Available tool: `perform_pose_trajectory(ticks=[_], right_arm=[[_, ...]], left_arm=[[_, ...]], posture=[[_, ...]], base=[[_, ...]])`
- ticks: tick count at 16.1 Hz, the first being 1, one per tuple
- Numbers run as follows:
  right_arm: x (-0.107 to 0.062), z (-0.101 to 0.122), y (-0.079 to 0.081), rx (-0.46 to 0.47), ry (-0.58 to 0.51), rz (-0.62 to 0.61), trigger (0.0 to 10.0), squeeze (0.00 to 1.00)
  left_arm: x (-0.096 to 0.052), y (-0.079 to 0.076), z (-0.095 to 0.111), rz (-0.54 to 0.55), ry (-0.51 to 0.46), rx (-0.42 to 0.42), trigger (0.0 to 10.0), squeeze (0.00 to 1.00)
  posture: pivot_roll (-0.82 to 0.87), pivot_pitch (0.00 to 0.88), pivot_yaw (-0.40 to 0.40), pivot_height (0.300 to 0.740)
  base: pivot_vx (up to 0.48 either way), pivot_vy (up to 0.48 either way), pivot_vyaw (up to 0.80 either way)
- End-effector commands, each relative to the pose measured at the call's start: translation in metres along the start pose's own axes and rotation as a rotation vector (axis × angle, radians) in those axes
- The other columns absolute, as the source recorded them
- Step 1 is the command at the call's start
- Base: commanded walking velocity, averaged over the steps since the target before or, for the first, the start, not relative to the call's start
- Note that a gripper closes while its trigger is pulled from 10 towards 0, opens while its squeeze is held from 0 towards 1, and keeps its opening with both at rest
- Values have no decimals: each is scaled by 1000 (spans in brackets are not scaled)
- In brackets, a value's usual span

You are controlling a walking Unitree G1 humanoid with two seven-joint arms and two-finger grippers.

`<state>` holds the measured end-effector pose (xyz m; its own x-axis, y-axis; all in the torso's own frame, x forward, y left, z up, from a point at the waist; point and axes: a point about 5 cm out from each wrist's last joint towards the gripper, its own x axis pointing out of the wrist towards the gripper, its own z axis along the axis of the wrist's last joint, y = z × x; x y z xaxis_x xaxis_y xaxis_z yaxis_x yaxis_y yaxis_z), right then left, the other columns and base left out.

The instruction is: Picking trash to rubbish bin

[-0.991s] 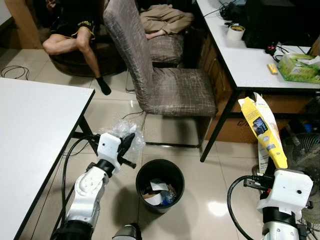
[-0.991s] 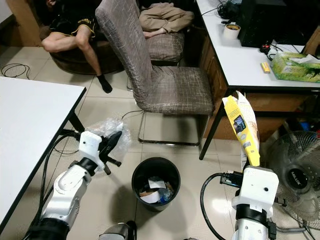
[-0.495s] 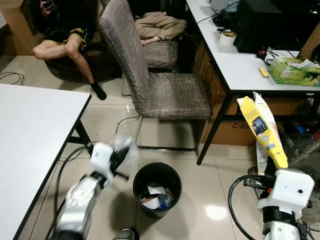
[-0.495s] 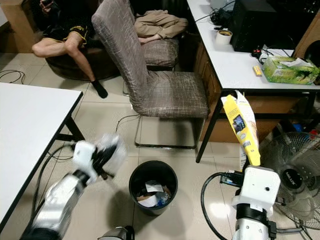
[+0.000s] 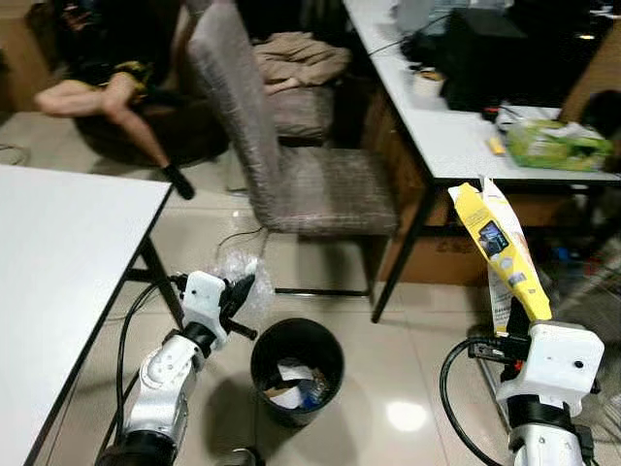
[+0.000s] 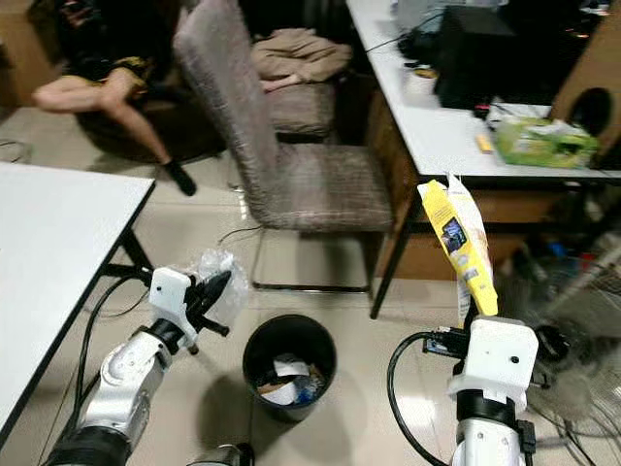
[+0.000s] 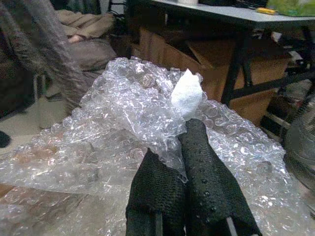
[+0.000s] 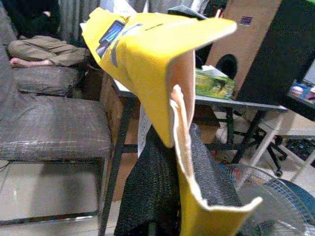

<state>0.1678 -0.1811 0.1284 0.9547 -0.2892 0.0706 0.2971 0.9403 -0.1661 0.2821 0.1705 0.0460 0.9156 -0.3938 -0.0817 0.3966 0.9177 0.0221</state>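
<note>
Pinching bubble wrap [image 7: 123, 128], left gripper [image 7: 182, 147]; right gripper [image 8: 172, 147] clamping yellow package [image 8: 147, 59].

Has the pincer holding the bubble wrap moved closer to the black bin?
Cannot tell: the left pincer with the bubble wrap sits beside the bin as before; the camera moved.

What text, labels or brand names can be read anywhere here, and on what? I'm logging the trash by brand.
None can be read.
yellow package, held by the right gripper: dark printed panel, too small to read.
green tissue box on the desk: print blurred.
cardboard box under the desk: lettering too blurred.
bubble wrap in the left gripper: no print.
</note>
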Motion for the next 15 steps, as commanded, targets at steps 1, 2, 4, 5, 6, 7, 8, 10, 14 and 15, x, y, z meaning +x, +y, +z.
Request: perform_pose_trajectory(ticks=[1, 2, 4, 5, 6, 7, 8, 10, 14, 15], right_arm=[[0, -1, -1, 0, 11, 6, 10000, 0], [1, -1, -1, 5, 12, 4, 10000, 0], [1, -2, -1, 11, 17, -3, 10000, 0], [1, -3, -1, 14, 20, -7, 10000, 0], [0, -3, -1, 17, 22, -10, 10000, 0], [0, -3, -1, 18, 24, -13, 10000, 0], [-1, -3, -1, 19, 25, -15, 10000, 0], [-2, -4, -1, 21, 30, -19, 10000, 0], [-4, -7, -2, 27, 43, -33, 10000, 0], [-4, -7, -1, 28, 44, -33, 10000, 0]], left_arm=[[2, -1, 1, -3, -8, 4, 10000, 0], [2, -2, -1, -12, -4, 8, 10000, 0], [2, -2, -3, -17, 0, 14, 10000, 0], [4, -3, -1, -19, -4, 18, 10000, 0], [5, -4, 1, -24, -9, 33, 10000, 0], [7, -6, 3, -32, -14, 44, 10000, 0], [8, -7, 4, -35, -18, 46, 10000, 0], [10, -8, 7, -43, -28, 53, 10000, 0], [15, -14, 19, -79, -61, 85, 10000, 0], [16, -15, 20, -98, -58, 74, 10000, 0]], posture=[[83, 67, -40, 740], [81, 67, -33, 740], [80, 66, -28, 740], [77, 65, -25, 740], [77, 65, -25, 740], [75, 65, -24, 740], [73, 64, -23, 740], [69, 65, -19, 740], [67, 67, -11, 740], [68, 67, -8, 740]], base=[[0, 0, 0], [0, 0, 0], [0, 0, 0], [0, 0, 0], [0, 0, 0], [0, 0, 0], [0, 0, 0], [0, 0, 0], [0, 0, 0], [0, 0, 0]])
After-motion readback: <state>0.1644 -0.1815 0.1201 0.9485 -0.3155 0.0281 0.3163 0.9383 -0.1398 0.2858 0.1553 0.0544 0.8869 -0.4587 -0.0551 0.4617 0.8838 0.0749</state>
